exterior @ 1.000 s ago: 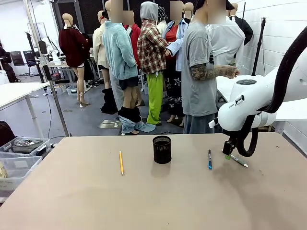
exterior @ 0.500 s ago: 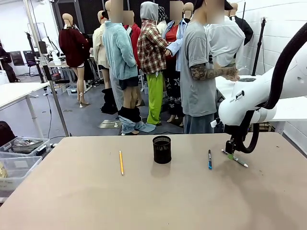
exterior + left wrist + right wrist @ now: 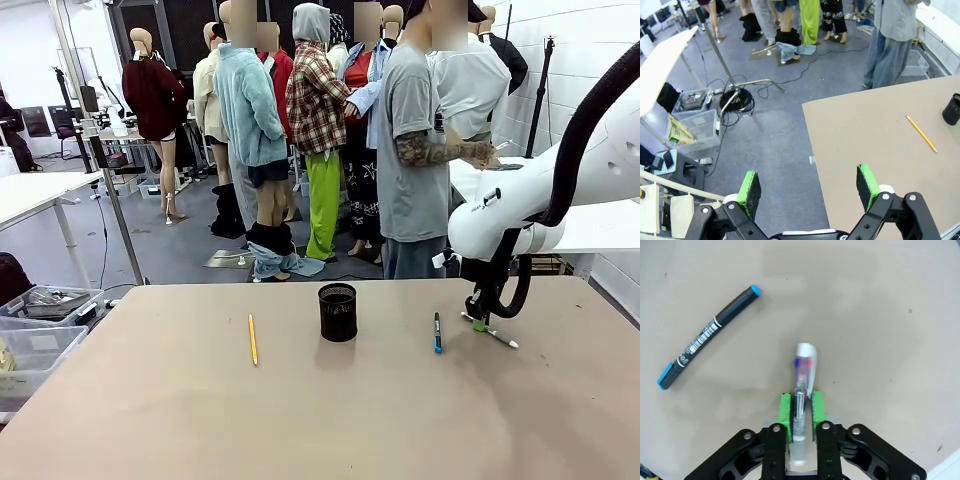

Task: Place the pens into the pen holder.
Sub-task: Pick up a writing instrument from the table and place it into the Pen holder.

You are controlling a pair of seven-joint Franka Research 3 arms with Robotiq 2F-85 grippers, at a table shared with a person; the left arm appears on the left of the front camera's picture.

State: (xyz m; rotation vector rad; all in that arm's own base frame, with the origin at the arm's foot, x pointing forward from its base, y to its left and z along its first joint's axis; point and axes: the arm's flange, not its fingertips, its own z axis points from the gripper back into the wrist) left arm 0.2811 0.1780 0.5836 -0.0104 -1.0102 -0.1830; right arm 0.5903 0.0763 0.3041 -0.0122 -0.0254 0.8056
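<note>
Two pens lie on the tabletop (image 3: 320,420), pencil (image 3: 253,339) left of the pen holder (image 3: 338,312), blue-and-black pen (image 3: 437,332) right; right fingers (image 3: 785,412) close on the silver-white pen (image 3: 803,375), left fingers (image 3: 749,186) apart.

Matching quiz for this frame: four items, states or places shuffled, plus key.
Things:
1. pencil
2. blue-and-black pen
3. silver pen
4. pen holder

States:
A. between the right gripper's closing fingers
B. standing upright
C. lying flat, left of the pen holder
D. lying flat, between the pen holder and the right gripper

Pairs: 1-C, 2-D, 3-A, 4-B
</note>
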